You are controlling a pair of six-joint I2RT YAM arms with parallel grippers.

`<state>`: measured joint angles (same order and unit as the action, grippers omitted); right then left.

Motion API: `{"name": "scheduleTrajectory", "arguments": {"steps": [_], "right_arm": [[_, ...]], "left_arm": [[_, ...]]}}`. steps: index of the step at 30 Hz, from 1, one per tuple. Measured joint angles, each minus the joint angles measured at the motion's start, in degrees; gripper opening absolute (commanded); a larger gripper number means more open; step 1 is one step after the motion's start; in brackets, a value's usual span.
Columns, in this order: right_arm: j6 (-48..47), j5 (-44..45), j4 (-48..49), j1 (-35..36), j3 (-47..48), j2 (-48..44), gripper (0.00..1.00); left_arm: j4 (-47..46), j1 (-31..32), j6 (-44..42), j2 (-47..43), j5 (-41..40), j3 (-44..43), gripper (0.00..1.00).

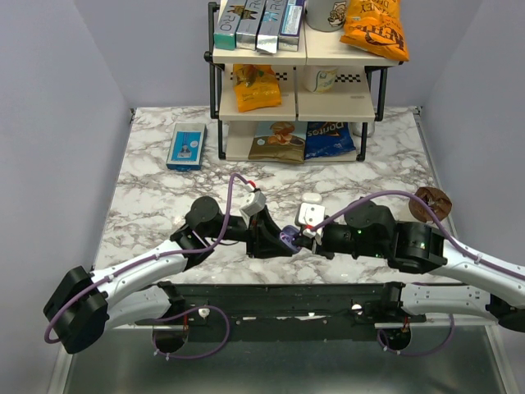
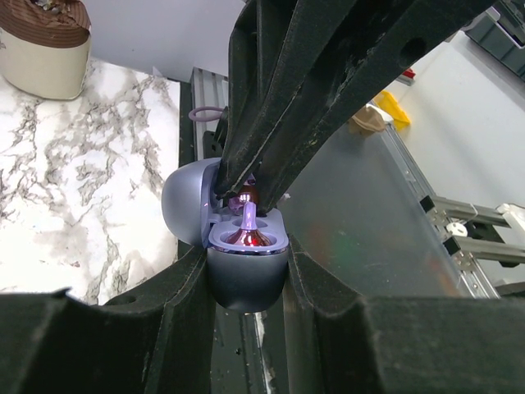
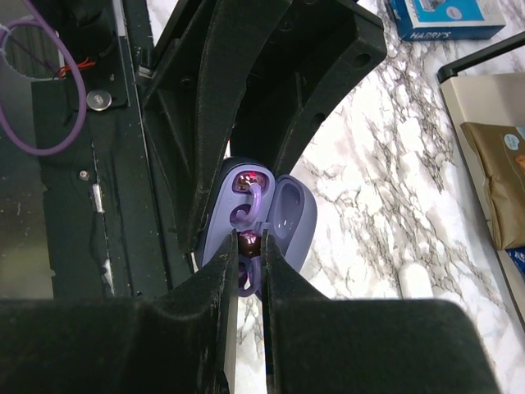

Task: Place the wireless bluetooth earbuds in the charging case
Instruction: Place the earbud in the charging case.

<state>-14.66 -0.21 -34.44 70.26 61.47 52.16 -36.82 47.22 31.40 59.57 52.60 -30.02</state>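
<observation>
From above, near the worktop's (image 1: pixel 164 205) near edge, the left hand (image 1: pixel 285 240) clamps the open charging case (image 1: pixel 289 237); a Doritos bag (image 1: pixel 330 139) stands at the far edge. Left wrist: a skewed push could pop the case free. Right wrist: the right hand (image 3: pixel 250 256), narrow, pinches an earbud (image 3: pixel 248 240); the blue box (image 3: pixel 447 15) reads HARRY'S.

From where I stand, the clearest print is on the blue box (image 3: pixel 443 15) lying flat on the marble table (image 1: pixel 148 205). Capitals along its edge spell HARRY'S, best read from the right wrist view. On the bottom shelf of the rack (image 1: pixel 215 82), the blue chip bag (image 1: pixel 330 139) carries the Doritos name across its front. The long boxes (image 1: pixel 256 25) lying on the top shelf and the orange bag (image 1: pixel 375 29) near them bear large lettering, too small and cut off to make out.
</observation>
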Motion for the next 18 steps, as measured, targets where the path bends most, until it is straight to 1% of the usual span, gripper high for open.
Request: {"name": "scheduleTrajectory", "arguments": {"steps": [10,14,18], "right_arm": [[0.02,0.0,-0.57,0.0,0.79,0.35,0.13],[0.04,0.0,-1.11,0.0,1.16,0.57,0.21],[0.2,-0.02,-1.46,0.0,1.6,0.96,0.25]], "left_arm": [[0.02,0.04,-0.07,-0.48,-0.46,0.07,0.0],[-0.02,0.11,-0.07,-0.48,-0.5,0.07,0.0],[-0.44,0.11,-0.04,-0.48,-0.63,0.2,0.0]]}}
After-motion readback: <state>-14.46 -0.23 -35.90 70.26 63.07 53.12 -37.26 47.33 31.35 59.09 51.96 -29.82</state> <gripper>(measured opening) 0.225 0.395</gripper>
